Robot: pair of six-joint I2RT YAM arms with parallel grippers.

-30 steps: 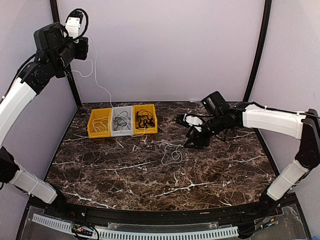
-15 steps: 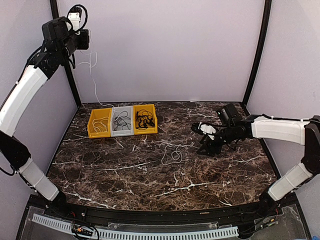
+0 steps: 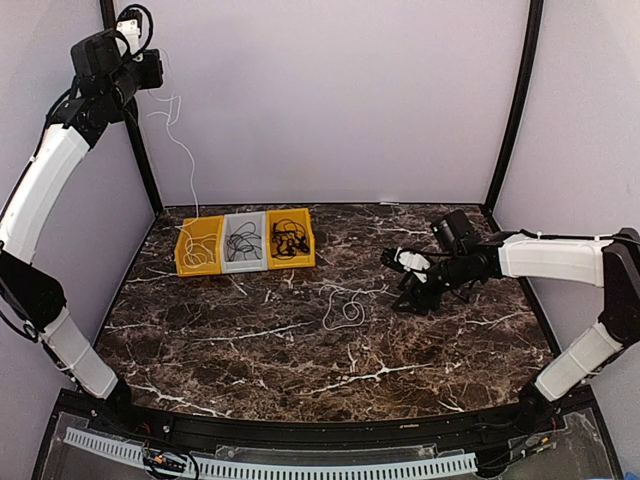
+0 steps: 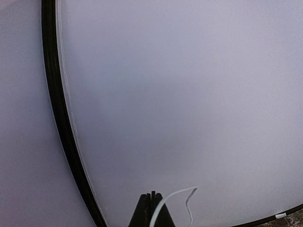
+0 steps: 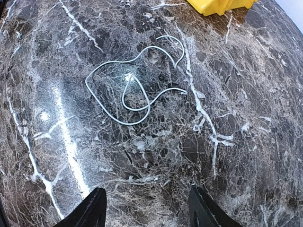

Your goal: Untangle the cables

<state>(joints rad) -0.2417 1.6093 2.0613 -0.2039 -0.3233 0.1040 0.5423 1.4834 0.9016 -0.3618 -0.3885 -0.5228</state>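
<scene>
One thin white cord [image 4: 176, 192] clenched in left end effector [image 4: 152, 210]; right end effector [image 5: 147, 190] released above marble [image 5: 246, 142].

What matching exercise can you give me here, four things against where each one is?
Things:
1. left gripper
2. right gripper
3. loose cable
4. grey bin

Places:
A. between two yellow bins
B. lying on the table
C. up high, shut on a hanging cable
D. low over the table, open

Pairs: 1-C, 2-D, 3-B, 4-A
</scene>
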